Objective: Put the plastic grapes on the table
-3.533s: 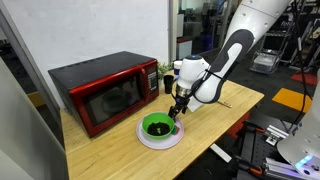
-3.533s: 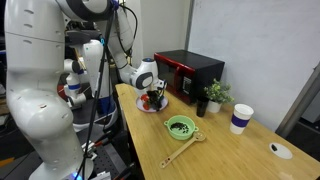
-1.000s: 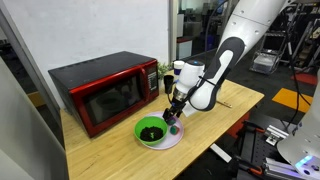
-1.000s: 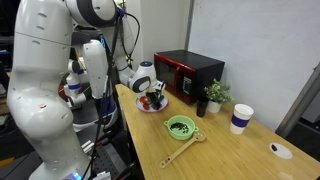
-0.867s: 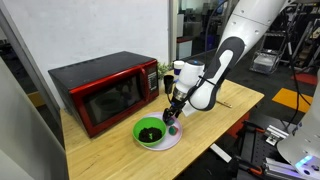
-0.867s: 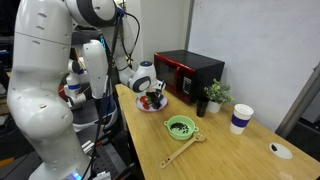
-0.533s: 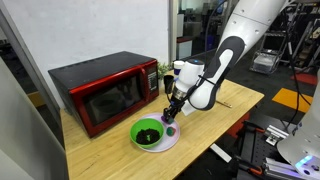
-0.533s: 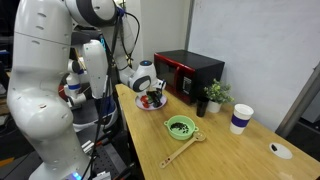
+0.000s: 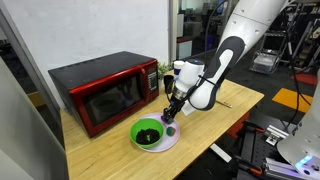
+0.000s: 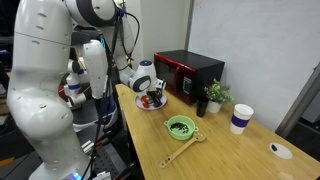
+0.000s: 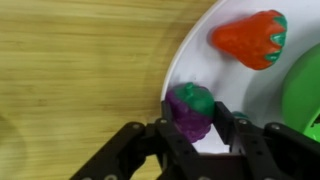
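Note:
The plastic grapes (image 11: 188, 110), a small purple knobbly clump with a green top, sit at the rim of the round white plate (image 11: 250, 90). My gripper (image 11: 192, 114) is shut on them, one black finger (image 11: 163, 128) on each side. In both exterior views the gripper (image 9: 170, 117) (image 10: 150, 98) reaches down to the plate (image 9: 170, 142) (image 10: 158, 107); the grapes can just be made out in the first. The wooden table (image 11: 80, 70) (image 9: 232, 104) (image 10: 230, 150) lies right beside the plate's edge.
A red plastic strawberry (image 11: 250, 38) and a green bowl (image 11: 305, 90) (image 9: 148, 133) share the plate. A red microwave (image 9: 105, 90) (image 10: 190, 72) stands behind. Further along the table are another green bowl (image 10: 180, 127), a potted plant (image 10: 214, 95) and a paper cup (image 10: 241, 118).
The jaws have closed onto the grapes. The green bowl has slid slightly along the plate. The arm has hardly moved.

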Available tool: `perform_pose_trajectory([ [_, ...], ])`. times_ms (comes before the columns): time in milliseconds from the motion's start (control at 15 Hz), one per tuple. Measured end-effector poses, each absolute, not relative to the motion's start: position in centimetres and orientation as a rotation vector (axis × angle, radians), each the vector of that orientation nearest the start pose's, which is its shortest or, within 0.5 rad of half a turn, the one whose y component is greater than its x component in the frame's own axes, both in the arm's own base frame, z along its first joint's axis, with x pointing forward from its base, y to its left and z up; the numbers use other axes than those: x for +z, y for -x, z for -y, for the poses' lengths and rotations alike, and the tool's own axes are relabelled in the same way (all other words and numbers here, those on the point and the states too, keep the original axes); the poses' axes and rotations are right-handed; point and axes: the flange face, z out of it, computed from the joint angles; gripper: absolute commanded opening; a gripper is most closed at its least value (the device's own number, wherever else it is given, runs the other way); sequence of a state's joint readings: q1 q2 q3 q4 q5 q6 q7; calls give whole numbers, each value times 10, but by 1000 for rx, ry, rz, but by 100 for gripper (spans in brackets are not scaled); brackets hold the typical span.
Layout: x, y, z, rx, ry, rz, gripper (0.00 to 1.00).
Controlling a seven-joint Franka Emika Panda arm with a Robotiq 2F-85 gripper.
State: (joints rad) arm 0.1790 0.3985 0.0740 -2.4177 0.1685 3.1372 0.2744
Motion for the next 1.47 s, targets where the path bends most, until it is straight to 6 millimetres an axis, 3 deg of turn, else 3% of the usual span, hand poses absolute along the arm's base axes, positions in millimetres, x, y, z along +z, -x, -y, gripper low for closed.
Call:
perform_pose_trajectory([
  [400,188,-507,-117,-470,2957,-253,20],
  [933,225,-515,-114,-518,2953,-161,20],
  [1200,246,-517,-84,-428,2999,-88,20],
  [1467,262,-518,-26,-348,3077,-81,20],
])
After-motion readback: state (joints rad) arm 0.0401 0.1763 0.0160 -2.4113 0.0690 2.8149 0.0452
